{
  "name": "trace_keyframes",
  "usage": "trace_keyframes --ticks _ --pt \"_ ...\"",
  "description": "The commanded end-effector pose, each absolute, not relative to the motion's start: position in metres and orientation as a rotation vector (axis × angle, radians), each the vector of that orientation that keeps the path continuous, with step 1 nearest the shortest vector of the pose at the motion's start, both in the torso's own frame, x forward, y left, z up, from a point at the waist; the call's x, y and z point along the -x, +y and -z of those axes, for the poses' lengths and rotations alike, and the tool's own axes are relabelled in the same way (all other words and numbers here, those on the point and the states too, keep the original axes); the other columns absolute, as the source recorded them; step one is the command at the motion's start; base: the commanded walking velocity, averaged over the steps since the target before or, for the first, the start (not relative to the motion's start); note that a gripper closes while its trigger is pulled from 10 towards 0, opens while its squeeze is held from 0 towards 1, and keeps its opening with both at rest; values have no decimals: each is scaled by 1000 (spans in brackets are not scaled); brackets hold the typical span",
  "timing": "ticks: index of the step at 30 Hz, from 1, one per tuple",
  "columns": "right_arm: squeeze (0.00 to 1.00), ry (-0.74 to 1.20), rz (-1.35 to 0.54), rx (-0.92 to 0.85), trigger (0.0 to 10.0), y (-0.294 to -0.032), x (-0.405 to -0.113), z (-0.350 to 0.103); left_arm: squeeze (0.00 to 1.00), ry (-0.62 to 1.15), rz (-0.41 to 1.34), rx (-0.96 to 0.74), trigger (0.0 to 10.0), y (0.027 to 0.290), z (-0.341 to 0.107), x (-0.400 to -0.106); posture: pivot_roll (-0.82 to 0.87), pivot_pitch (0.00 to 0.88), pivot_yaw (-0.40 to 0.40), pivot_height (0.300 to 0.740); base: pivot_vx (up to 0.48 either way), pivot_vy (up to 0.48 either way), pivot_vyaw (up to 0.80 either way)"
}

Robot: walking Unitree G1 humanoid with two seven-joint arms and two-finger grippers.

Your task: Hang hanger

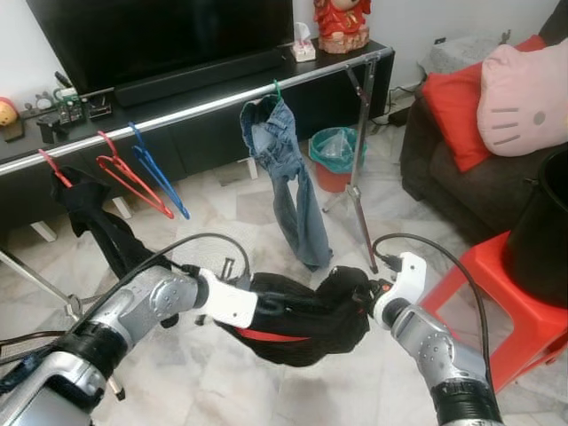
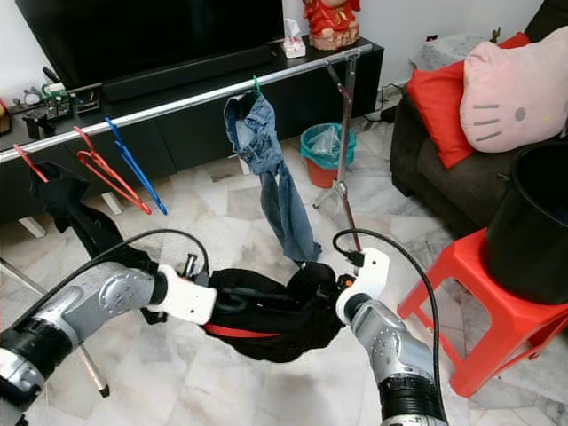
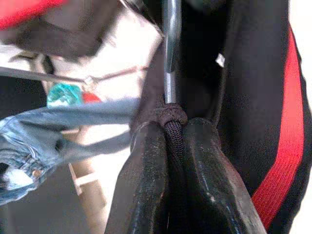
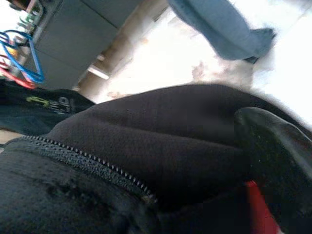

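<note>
While left gripper (image 1: pixel 266 306) jaws clench black red-striped garment (image 1: pixel 306 324), right gripper (image 1: pixel 368 297) jaw state unclear; advise lifting level toward long silver rail (image 1: pixel 204 106).

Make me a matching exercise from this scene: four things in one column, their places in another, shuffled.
Things:
1. jeans
2. black garment
3. black bucket
4. tissue box

Places:
A. on the red stool
B. on the TV stand
C. hanging from the rail
D. held between both grippers

Pairs: 1-C, 2-D, 3-A, 4-B
</note>
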State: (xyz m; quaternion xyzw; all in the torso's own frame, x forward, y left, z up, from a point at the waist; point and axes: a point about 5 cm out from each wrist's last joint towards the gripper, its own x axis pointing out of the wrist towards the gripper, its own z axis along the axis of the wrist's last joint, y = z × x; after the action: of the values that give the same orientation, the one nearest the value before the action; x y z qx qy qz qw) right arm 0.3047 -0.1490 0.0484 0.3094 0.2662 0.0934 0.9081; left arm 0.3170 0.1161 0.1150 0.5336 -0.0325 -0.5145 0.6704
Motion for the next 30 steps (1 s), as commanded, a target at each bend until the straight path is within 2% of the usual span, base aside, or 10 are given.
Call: trace_keyframes --ticks 1,3,10,15,19,23,30 --pt "0 540 -207 -687 10000 -143 -304 -52 0 -119 1148 -1092 10000 113 -128 -317 76 31 93 740 0 0 0" --pt "0 531 -224 -728 10000 -136 -304 -54 0 -124 1181 -1011 10000 108 -132 -314 75 32 93 740 0 0 0" --pt "0 464 -238 -820 10000 -128 -312 -69 0 -87 1259 -1041 10000 105 -127 -308 75 32 95 740 0 0 0" --pt "0 343 -239 -879 10000 -126 -328 -96 0 -26 1336 -1034 10000 105 -116 -298 70 32 95 740 0 0 0" --pt "0 319 -229 -908 10000 -127 -334 -102 0 -24 1341 -1018 10000 104 -118 -296 75 31 93 740 0 0 0" --pt "0 326 -259 -937 10000 -117 -337 -107 0 -54 1316 -976 10000 100 -124 -298 75 31 89 740 0 0 0" --pt "0 367 -227 -937 10000 -114 -331 -98 0 -82 1234 -981 10000 97 -131 -306 71 30 89 740 0 0 0"
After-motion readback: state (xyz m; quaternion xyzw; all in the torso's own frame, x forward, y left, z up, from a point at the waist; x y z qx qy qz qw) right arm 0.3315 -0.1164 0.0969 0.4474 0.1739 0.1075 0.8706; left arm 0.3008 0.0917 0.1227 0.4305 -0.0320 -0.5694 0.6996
